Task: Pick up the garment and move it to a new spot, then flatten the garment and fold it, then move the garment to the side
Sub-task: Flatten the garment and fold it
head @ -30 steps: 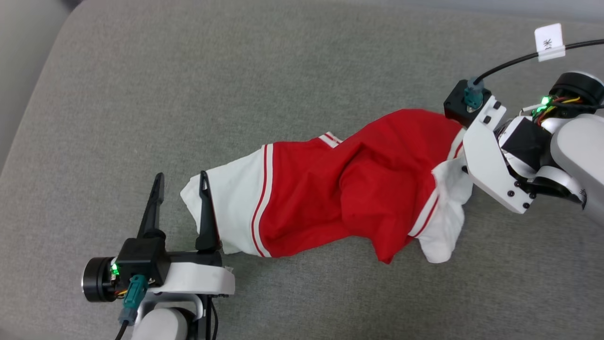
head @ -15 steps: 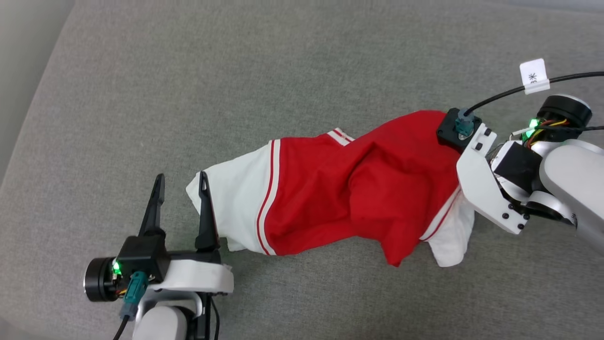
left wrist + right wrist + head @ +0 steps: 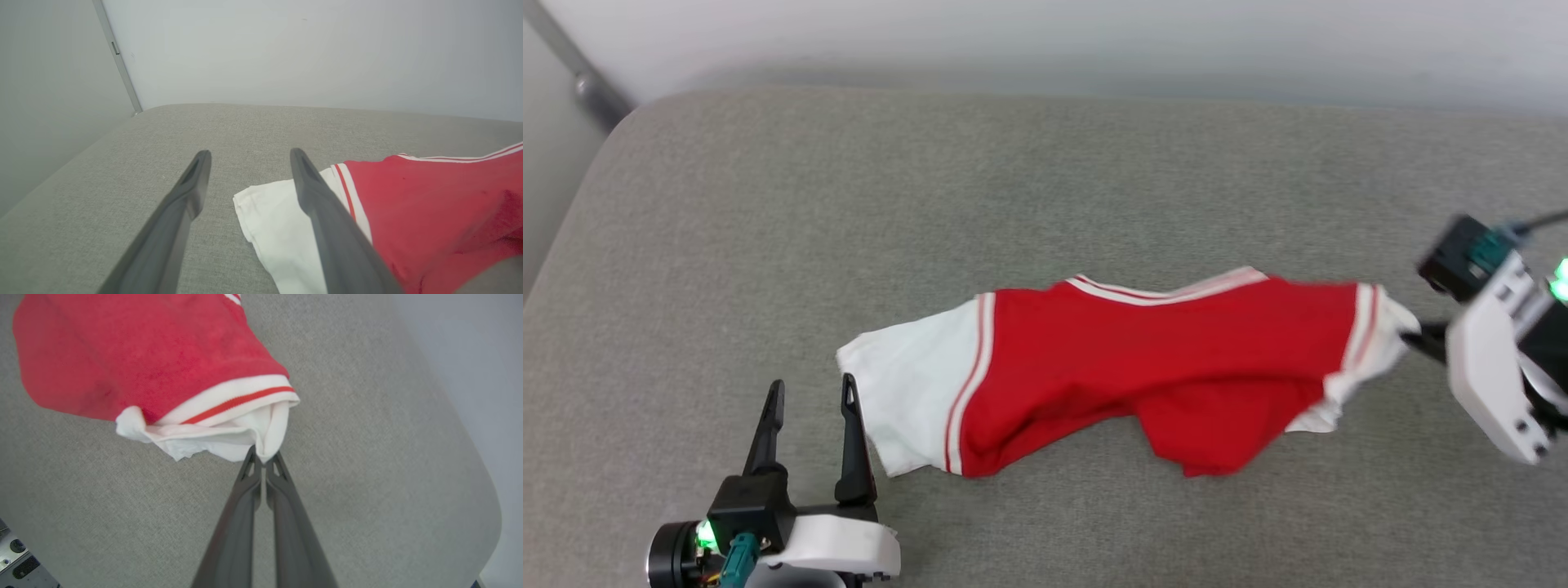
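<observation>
The garment (image 3: 1127,367) is a red jersey with white sleeves and red-and-white trim, stretched crosswise over the grey cushion (image 3: 1013,180). My right gripper (image 3: 1421,336) is shut on the edge of its right white sleeve (image 3: 229,437), which hangs lifted off the cushion; the right wrist view shows both tips (image 3: 263,457) pinching the white cloth. My left gripper (image 3: 810,392) stands open at the lower left, its right finger (image 3: 322,212) beside the left white sleeve (image 3: 278,220), with nothing between its fingers. The jersey's print is hidden.
The cushion's rounded left edge (image 3: 572,237) drops off near a pale wall with a metal strip (image 3: 118,61). Its back edge meets the wall (image 3: 1045,49). In the right wrist view the cushion's rim (image 3: 470,457) curves well away from the held sleeve.
My right gripper has shut on the right sleeve and drawn it out to the right, stretching the bunched jersey long. The head camera has tilted up, showing the wall. The left gripper stays open.
</observation>
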### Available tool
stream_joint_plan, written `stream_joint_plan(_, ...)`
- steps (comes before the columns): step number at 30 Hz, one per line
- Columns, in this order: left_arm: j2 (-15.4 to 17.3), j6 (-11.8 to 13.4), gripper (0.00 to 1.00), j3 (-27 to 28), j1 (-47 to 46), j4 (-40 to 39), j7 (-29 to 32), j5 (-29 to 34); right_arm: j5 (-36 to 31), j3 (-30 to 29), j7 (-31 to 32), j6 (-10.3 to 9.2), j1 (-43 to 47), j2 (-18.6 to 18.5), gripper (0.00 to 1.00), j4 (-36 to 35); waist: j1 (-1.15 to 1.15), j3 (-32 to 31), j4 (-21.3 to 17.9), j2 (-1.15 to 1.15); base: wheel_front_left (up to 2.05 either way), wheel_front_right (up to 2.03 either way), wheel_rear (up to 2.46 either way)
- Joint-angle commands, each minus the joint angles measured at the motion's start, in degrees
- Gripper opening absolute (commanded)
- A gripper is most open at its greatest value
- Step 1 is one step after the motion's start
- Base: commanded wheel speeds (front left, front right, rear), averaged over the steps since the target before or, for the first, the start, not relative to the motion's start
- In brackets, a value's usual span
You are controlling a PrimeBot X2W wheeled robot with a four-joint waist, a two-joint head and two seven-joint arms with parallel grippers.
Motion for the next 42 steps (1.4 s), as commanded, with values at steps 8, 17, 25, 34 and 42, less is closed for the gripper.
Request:
stream_joint_plan(8, -0.43, -1.60, 1.00, -0.14, 0.84, 0.22, -0.15, 1.25, 6.25, -2.34, -5.78, -0.05, 14.99, -3.12, 0.00, 10.31, 0.00, -0.08, -2.32, -0.01, 0.00, 0.00, 0.00)
stream_joint_plan(17, -0.63, -2.13, 1.00, 0.54, 2.17, 1.61, -0.15, 2.00, 6.73, -6.35, -13.69, -0.05, 19.92, 2.27, 0.62, 19.98, 0.00, -2.05, -3.38, -0.01, 0.00, 0.00, 0.00)
stream_joint_plan(25, -0.78, -2.42, 1.00, 1.12, 4.72, 1.89, -0.15, 1.91, 3.34, -12.20, -19.12, -0.05, 18.59, -2.74, 1.00, 16.92, 0.00, -6.83, -5.45, -0.01, 0.00, 0.00, 0.00)
stream_joint_plan(34, -0.86, -2.78, 1.00, 1.32, 5.73, 1.29, -0.15, 2.67, 0.83, -21.90, -16.14, -0.05, 18.10, -8.06, 1.00, 6.43, 0.00, -7.89, -5.64, -0.01, 0.00, 0.00, 0.00)
stream_joint_plan(42, 0.11, -3.53, 1.00, 2.16, 4.70, 1.29, -0.15, 3.69, -6.24, -34.39, -23.59, -0.05, 23.42, -0.37, 1.00, 4.50, 0.00, -9.01, -6.00, -0.01, 0.00, 0.00, 0.00)
